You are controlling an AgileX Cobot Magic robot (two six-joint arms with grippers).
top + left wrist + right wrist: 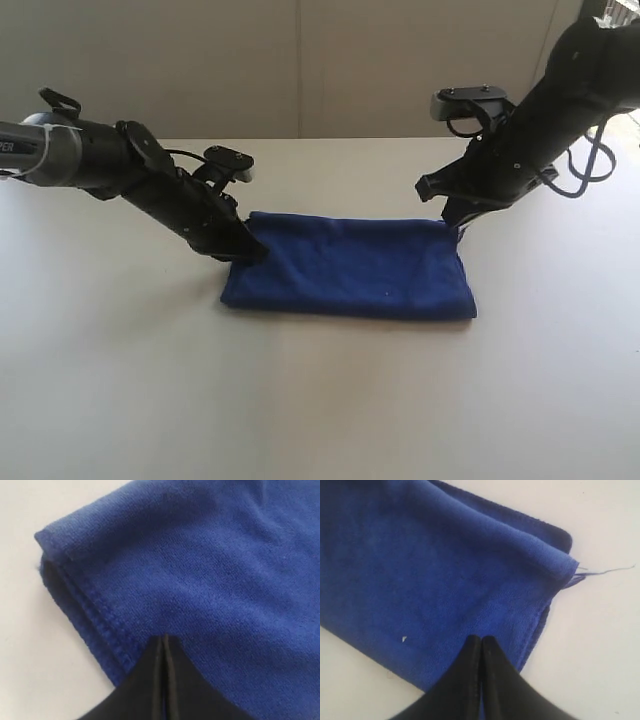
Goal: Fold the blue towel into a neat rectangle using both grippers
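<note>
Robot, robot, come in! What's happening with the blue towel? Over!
Left gripper, right gripper: jaws shut, right hovering over blue towel's far-right corner, left tips on towel near its far-left corner, pinch unclear. Towel folded over once, lying on table. Nothing else in the way.

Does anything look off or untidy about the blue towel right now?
Slightly. The deep royal-blue microfibre towel is folded unevenly: at one corner the layers do not line up, and a loose thread trails onto the white table. A tiny white speck sits on it.
</note>
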